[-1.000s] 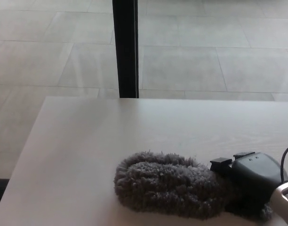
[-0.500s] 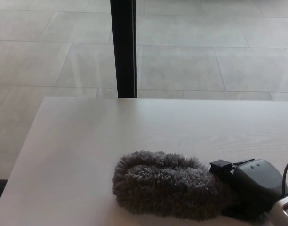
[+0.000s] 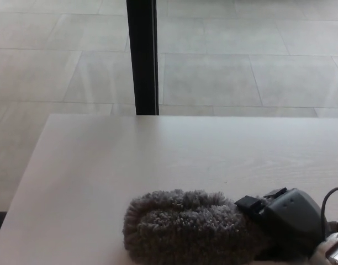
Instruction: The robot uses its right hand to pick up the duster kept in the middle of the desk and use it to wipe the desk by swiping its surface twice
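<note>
Tiled floor (image 3: 241, 61): pale grey slabs fill the upper half of the frame, with thin grout lines running across and down.

Tabletop (image 3: 158, 149): light, faint wood grain, covers the lower half. Its far edge runs across mid-frame; its left edge slants down toward the lower left corner. A narrow strip of floor shows beside that edge.

Black post (image 3: 142, 55): upright, dark, upper centre-left of the frame. It runs from the top edge down to the tabletop's far edge, where it passes out of sight behind the tabletop.

Duster (image 3: 185, 229): grey, fluffy, oblong head lying flat on the tabletop at lower centre, long axis running left to right. Its bottom edge is cut by the frame. Its right end meets the robot hand.

Right robot hand (image 3: 288, 221): dark, rounded casing at lower right, resting against the duster's right end and partly sunk into the pile. Small black blocks stick out at its upper left, just above the fluff. The fingers are clamped on the duster.

Cable (image 3: 326, 200): thin, dark, curving up from behind the hand toward the right edge.
</note>
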### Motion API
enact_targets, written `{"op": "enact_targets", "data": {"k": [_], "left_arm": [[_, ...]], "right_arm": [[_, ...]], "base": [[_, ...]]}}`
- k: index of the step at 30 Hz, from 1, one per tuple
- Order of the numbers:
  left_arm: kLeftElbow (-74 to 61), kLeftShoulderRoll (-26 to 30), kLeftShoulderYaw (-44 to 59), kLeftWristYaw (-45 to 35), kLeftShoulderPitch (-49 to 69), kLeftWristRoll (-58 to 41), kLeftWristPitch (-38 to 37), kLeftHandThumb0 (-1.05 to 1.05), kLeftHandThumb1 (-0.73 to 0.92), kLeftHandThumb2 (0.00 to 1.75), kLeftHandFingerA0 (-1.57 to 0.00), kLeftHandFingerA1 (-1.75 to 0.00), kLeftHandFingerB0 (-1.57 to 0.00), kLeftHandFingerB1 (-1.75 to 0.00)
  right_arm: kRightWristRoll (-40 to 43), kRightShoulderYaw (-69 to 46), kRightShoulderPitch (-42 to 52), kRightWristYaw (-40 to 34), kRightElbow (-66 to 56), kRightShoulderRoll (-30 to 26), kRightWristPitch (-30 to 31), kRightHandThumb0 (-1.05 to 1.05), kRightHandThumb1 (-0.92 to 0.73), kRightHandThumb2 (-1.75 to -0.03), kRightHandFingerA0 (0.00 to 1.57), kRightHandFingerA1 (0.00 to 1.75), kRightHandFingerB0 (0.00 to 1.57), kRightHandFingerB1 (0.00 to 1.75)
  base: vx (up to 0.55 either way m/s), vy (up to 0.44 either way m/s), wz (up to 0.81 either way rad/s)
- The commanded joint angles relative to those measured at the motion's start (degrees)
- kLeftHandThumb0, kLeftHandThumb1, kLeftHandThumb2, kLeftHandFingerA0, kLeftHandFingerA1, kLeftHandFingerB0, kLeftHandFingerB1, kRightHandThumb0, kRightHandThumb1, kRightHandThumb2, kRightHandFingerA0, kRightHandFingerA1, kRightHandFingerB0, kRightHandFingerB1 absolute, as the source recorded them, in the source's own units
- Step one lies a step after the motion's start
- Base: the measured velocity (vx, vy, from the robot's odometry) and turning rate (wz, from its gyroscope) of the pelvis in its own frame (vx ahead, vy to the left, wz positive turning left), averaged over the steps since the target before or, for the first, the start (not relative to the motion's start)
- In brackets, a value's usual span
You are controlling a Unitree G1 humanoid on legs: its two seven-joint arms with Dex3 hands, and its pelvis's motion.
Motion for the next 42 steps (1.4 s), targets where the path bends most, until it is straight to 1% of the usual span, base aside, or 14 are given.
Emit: {"op": "enact_targets", "data": {"k": [1, 10, 11, 13, 14, 16, 17, 19, 20, 28, 30, 32, 35, 42], "left_arm": [[-0.4, 2.3, -0.6, 0.2, -0.2, -0.6, -2.2, -0.59, 0.83, 0.66, -0.33, -0.60, -0.39, -0.42], [-0.4, 2.2, -1.0, -1.0, -0.4, -0.7, -3.1, -0.59, 0.84, 0.65, -0.41, -0.58, -0.38, -0.39], [-0.6, 2.1, -1.0, -1.3, -0.2, -0.8, -3.4, -0.58, 0.85, 0.65, -0.41, -0.58, -0.37, -0.41], [-0.8, 2.2, -0.9, -1.4, -0.1, -1.0, -3.1, -0.59, 0.85, 0.65, -0.42, -0.58, -0.38, -0.40], [-0.8, 2.1, -1.0, -2.0, 0.1, -0.9, -3.7, -0.60, 0.84, 0.65, -0.39, -0.59, -0.36, -0.41], [-1.0, 2.0, -1.2, -2.0, 0.3, -0.7, -4.0, -0.61, 0.84, 0.65, -0.41, -0.59, -0.37, -0.41], [-1.0, 1.9, -1.1, -2.1, 0.5, -0.9, -4.1, -0.59, 0.87, 0.66, -0.37, -0.58, -0.34, -0.41], [-1.0, 1.9, -1.0, -2.2, 0.7, -1.0, -4.1, -0.58, 0.88, 0.66, -0.36, -0.58, -0.35, -0.41], [-1.0, 1.9, -0.9, -2.0, 0.7, -1.1, -4.0, -0.57, 0.89, 0.66, -0.36, -0.60, -0.36, -0.43], [-0.4, 1.6, 0.4, -2.8, 1.3, -2.3, -3.5, -0.55, 0.92, 0.68, -0.31, -0.59, -0.33, -0.42], [-0.5, 1.6, 0.3, -3.1, 1.9, -2.1, -3.6, -0.56, 0.92, 0.69, -0.32, -0.60, -0.30, -0.42], [-0.4, 1.5, 0.4, -3.2, 2.1, -2.2, -3.6, -0.55, 0.92, 0.69, -0.31, -0.58, -0.29, -0.40], [-0.5, 1.4, 0.7, -2.6, 2.4, -2.4, -3.2, -0.55, 0.92, 0.69, -0.33, -0.60, -0.32, -0.42], [-0.3, 0.8, 1.3, -2.9, 2.9, -3.0, -3.2, -0.56, 0.92, 0.70, -0.37, -0.59, -0.34, -0.44]], "right_arm": [[-15.7, 9.4, -6.0, -7.0, 6.5, -2.4, -3.3, -0.28, -0.52, -0.79, 0.99, 1.59, 0.95, 0.96], [-13.2, 10.5, -7.0, -4.9, 14.7, -0.9, 5.6, -0.30, -0.54, -0.67, 0.97, 1.56, 0.97, 0.90], [-12.6, 10.2, -6.9, -3.4, 15.6, -0.7, 6.8, -0.32, -0.43, -0.93, 1.21, 1.30, 0.92, 0.94], [-12.2, 10.1, -6.9, -1.8, 17.2, 0.1, 9.3, -0.31, -0.44, -0.93, 1.21, 1.31, 0.90, 0.91], [-11.6, 9.3, -6.7, -1.0, 17.9, 0.3, 11.9, -0.32, -0.60, -0.61, 0.91, 1.69, 0.91, 1.13], [-11.8, 9.0, -6.8, -0.2, 18.8, 0.2, 15.5, -0.34, -0.63, -0.59, 0.92, 1.71, 0.89, 1.21], [-10.4, 8.0, -7.3, 3.1, 20.8, 0.1, 17.4, -0.31, -0.45, -0.90, 1.20, 1.33, 0.87, 0.92], [-9.4, 7.2, -7.6, 4.6, 22.1, 0.0, 17.9, -0.29, -0.44, -0.88, 1.21, 1.33, 0.86, 0.89], [-8.8, 6.6, -7.8, 5.1, 22.9, -0.5, 18.1, -0.31, -0.60, -0.62, 0.93, 1.67, 0.89, 0.87], [-6.7, 2.6, -7.5, 11.8, 27.0, -0.1, 26.8, -0.36, -0.71, -0.61, 0.79, 1.75, 0.67, 1.28], [-4.8, 0.7, -7.3, 15.5, 28.7, 1.0, 30.0, -0.35, -0.68, -0.60, 0.77, 1.72, 0.77, 0.99], [-4.7, 0.5, -7.5, 20.3, 30.5, 2.7, 36.2, -0.40, -0.71, -0.61, 0.77, 1.75, 0.67, 1.24], [-4.4, 0.7, -8.6, 29.9, 32.7, 3.7, 39.2, -0.32, -0.60, -0.60, 0.76, 1.61, 0.72, 0.81], [-3.2, -0.6, -7.8, 33.1, 33.9, 3.3, 40.7, -0.35, -0.57, -0.59, 0.76, 1.60, 0.60, 0.51]], "base": [[0.00, 0.000, 0.00], [0.00, 0.000, 0.00], [0.00, 0.000, 0.00], [0.00, 0.000, 0.00], [0.00, 0.000, 0.00], [0.00, 0.000, 0.00], [0.00, 0.000, 0.00], [0.00, 0.000, 0.00], [0.00, 0.000, 0.00], [0.00, 0.000, 0.00], [0.00, 0.000, 0.00], [0.00, 0.000, 0.00], [0.00, 0.000, 0.00], [0.00, 0.000, 0.00]]}}
